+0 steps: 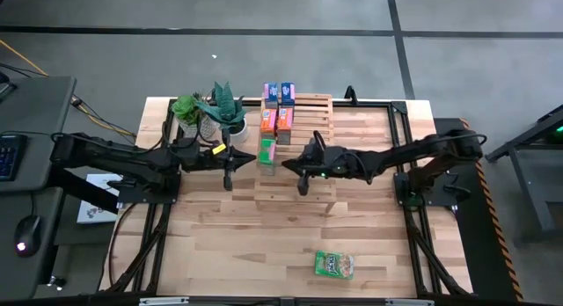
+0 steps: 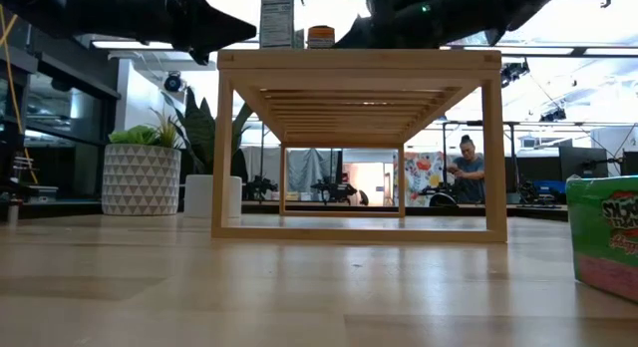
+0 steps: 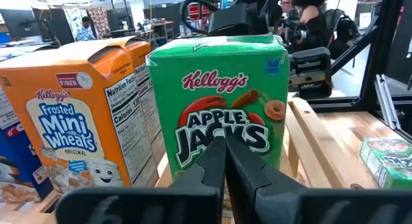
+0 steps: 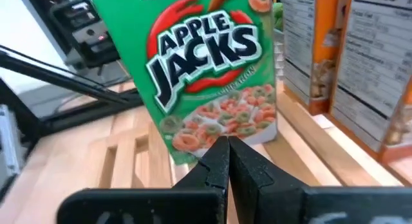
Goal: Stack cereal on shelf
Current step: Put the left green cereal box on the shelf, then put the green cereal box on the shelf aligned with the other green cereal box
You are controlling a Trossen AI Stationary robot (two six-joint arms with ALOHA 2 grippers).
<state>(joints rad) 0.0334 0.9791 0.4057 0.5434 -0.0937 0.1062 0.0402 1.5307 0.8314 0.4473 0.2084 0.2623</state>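
The light-wood slatted shelf (image 1: 308, 139) (image 2: 359, 60) stands mid-table. On its top, along its left edge, stand two blue boxes (image 1: 279, 92), two orange boxes (image 1: 275, 120) (image 3: 77, 121) and one green Apple Jacks box (image 1: 267, 152) (image 3: 219, 102) (image 4: 212, 76), all upright on their bases. A second green box (image 1: 334, 265) (image 2: 604, 237) lies flat on the table near the near edge. My left gripper (image 1: 249, 156) (image 3: 224, 141) is shut, just left of the standing green box. My right gripper (image 1: 287, 162) (image 4: 226, 141) is shut, just right of it. Neither visibly touches the box.
Two potted plants (image 1: 209, 112) (image 2: 142, 173) stand at the shelf's far left. Black frame rails (image 1: 400, 130) run along the table's sides. Mostly bare tabletop (image 1: 237, 244) lies between the shelf and the near edge. A person shows far off in the room behind.
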